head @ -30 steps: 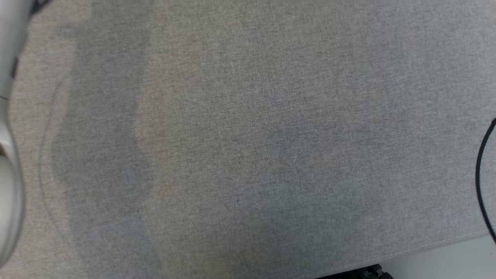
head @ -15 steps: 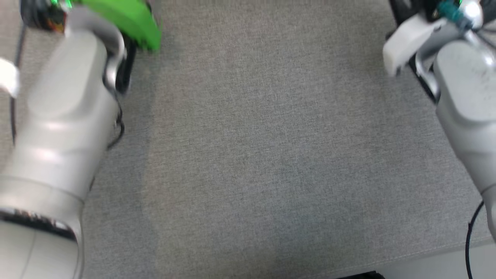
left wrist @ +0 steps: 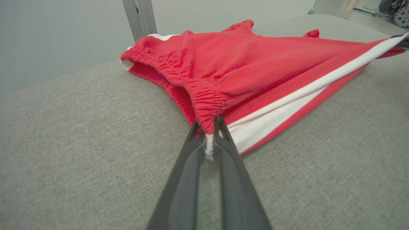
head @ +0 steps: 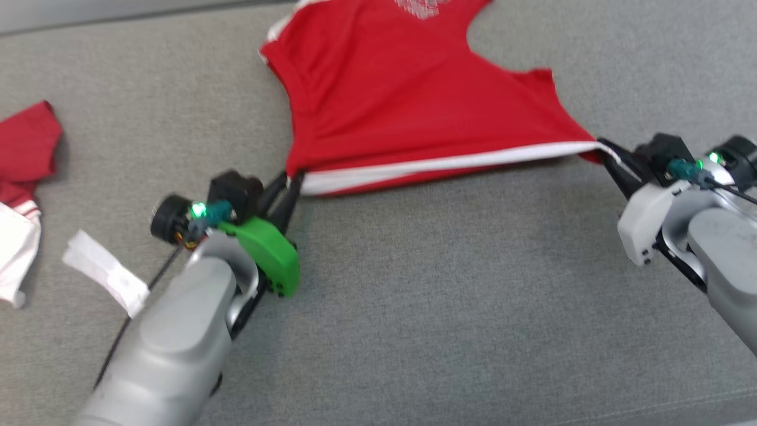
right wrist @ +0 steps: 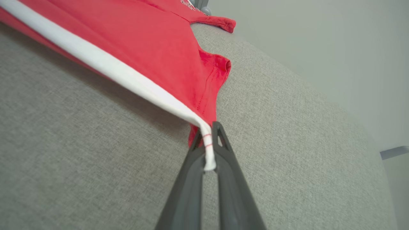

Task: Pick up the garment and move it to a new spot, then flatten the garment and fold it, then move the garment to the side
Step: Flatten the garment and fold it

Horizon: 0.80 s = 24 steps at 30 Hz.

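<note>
Currently, garment [head: 414, 100]: red with a white stripe along its near edge. It is spread on the grey counter [head: 449, 307] in the far half of the head view and reaches that view's top edge.
Left tool [head: 288, 184]: fingers closed together on the garment's near-left corner, where the gathered elastic band meets the white stripe. The cloth is pinched at the fingertips.
Right tool [head: 606, 152]: fingers clamped on the near-right corner, at the end of the white stripe. A short white end shows between the fingers in the right wrist view.
Garment relative to tools: the striped edge runs taut between the two tools, slightly off the counter, with shadow beneath. The rest of the cloth lies beyond the fingertips, away from the robot.
Tool spacing: well apart, one at each end of the stripe.
Other cloth [head: 23, 154]: red and white, bunched at the left edge of the head view, apart from the garment.
White strip [head: 106, 273]: flat on the counter, between the other cloth and the left arm.
Green cover [head: 269, 251]: on the left tool's body, behind the fingers.
</note>
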{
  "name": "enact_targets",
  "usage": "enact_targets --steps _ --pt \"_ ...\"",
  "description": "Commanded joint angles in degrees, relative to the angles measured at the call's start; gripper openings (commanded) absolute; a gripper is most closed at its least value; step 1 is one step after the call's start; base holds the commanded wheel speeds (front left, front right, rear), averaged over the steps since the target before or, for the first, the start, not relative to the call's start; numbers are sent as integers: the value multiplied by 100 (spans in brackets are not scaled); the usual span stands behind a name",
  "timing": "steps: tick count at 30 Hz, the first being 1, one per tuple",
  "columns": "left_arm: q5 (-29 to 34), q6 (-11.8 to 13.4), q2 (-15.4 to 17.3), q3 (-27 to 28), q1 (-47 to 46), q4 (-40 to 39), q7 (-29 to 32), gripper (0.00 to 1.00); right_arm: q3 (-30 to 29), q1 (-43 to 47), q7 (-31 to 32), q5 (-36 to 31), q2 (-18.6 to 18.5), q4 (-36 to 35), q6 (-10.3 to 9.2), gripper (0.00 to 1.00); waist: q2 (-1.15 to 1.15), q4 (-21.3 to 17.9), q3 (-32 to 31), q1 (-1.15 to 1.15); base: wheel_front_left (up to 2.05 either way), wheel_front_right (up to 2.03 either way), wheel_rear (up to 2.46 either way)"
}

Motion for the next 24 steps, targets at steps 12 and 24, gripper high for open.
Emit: enact_targets --steps 12,24 --pt "-228 -24 444 -105 1878 -1042 68 0 1288 1118 1117 1938 -1615 -1952 -25 0 0 230 -1625 1 0 0 0" --pt "-347 273 1430 -264 2952 -3045 871 0 1426 1527 1998 2545 -3090 -3756 -29 0 0 343 -1718 1 0 0 0"
